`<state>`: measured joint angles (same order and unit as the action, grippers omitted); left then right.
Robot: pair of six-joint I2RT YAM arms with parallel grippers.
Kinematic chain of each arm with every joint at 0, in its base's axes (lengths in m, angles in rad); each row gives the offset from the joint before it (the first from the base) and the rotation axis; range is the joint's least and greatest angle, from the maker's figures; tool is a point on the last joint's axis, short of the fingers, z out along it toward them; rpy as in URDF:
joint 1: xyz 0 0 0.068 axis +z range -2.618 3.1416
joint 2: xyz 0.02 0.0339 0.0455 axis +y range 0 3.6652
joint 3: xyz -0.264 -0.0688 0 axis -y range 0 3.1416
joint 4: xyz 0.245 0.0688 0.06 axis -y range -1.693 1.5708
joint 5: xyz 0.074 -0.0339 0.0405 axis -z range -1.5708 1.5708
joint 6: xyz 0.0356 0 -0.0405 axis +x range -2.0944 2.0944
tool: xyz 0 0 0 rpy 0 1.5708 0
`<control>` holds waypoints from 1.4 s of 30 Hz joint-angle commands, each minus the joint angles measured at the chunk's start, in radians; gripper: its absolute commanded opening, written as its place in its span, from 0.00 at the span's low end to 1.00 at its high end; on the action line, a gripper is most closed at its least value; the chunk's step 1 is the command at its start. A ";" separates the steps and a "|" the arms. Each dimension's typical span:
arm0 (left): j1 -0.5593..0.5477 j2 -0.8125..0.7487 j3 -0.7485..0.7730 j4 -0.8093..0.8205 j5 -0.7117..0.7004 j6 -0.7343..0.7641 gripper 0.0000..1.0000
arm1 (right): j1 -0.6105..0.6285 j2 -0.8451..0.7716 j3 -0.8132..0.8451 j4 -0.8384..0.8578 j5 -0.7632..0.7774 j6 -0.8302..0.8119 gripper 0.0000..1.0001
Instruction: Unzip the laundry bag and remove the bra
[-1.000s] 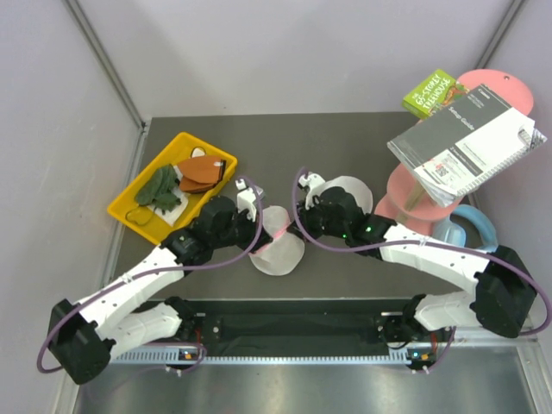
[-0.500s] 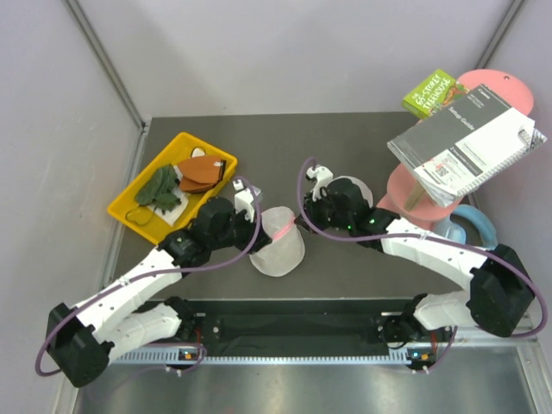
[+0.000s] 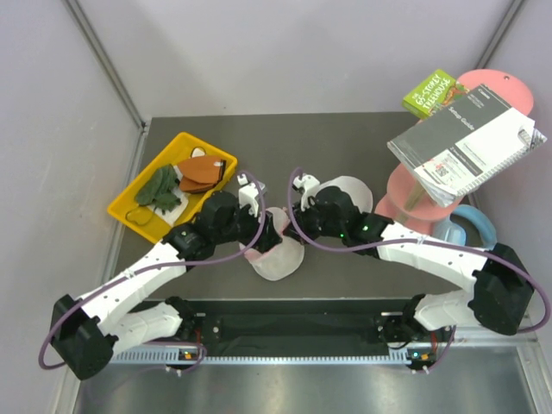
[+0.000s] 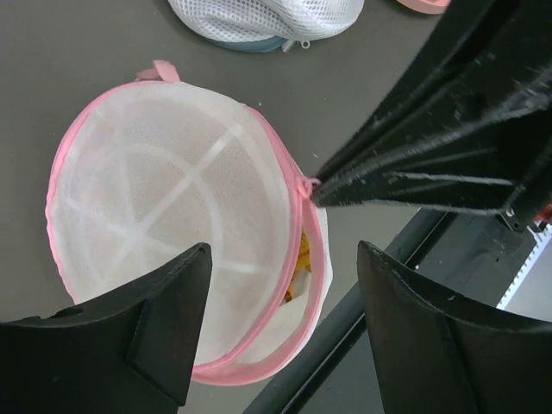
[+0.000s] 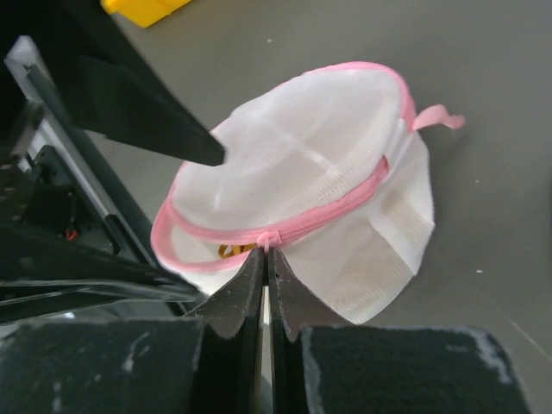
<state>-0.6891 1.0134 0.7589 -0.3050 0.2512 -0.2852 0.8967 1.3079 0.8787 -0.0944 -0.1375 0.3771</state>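
Observation:
The laundry bag [image 3: 276, 257] lies on the dark table between both arms, white mesh with a pink rim [image 4: 172, 216]. Its zip is partly undone, and the orange-yellow bra [image 4: 300, 259] shows through the gap [image 5: 228, 250]. My right gripper [image 5: 266, 252] is shut on the pink zipper pull [image 5: 267, 239] at the bag's edge. In the left wrist view its dark fingers [image 4: 414, 164] reach in from the right. My left gripper [image 4: 283, 254] hangs open just above the bag's near rim, with nothing between its fingers.
A plain white mesh dome [image 3: 349, 190] sits just behind the bag. A yellow tray [image 3: 129, 203] with reddish-brown and green cloths stands at the back left. A pink stand [image 3: 414, 198] with booklets and a blue item [image 3: 473, 228] are at the right.
My left gripper's jaws have gone from shut to open at the bag's rim. The right gripper has stayed shut and shifted slightly left.

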 commanded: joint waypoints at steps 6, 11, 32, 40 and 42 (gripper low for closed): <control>0.000 -0.010 -0.001 0.037 0.022 0.006 0.70 | 0.045 -0.012 0.097 0.010 -0.007 0.026 0.00; 0.000 -0.015 -0.018 0.030 0.011 0.004 0.42 | 0.053 -0.004 0.106 0.010 -0.008 0.026 0.00; 0.000 -0.048 -0.036 -0.025 -0.023 0.015 0.00 | 0.012 -0.001 0.094 -0.025 0.067 0.010 0.00; 0.000 -0.067 -0.038 -0.054 -0.043 0.017 0.00 | -0.062 0.031 0.085 -0.018 0.047 -0.010 0.00; 0.000 -0.067 -0.038 -0.063 -0.041 0.018 0.00 | -0.085 0.040 0.082 -0.011 0.039 -0.017 0.00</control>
<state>-0.6891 0.9710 0.7277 -0.3286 0.2291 -0.2848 0.8570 1.3312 0.9321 -0.1284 -0.1028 0.3855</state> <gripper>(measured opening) 0.023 0.008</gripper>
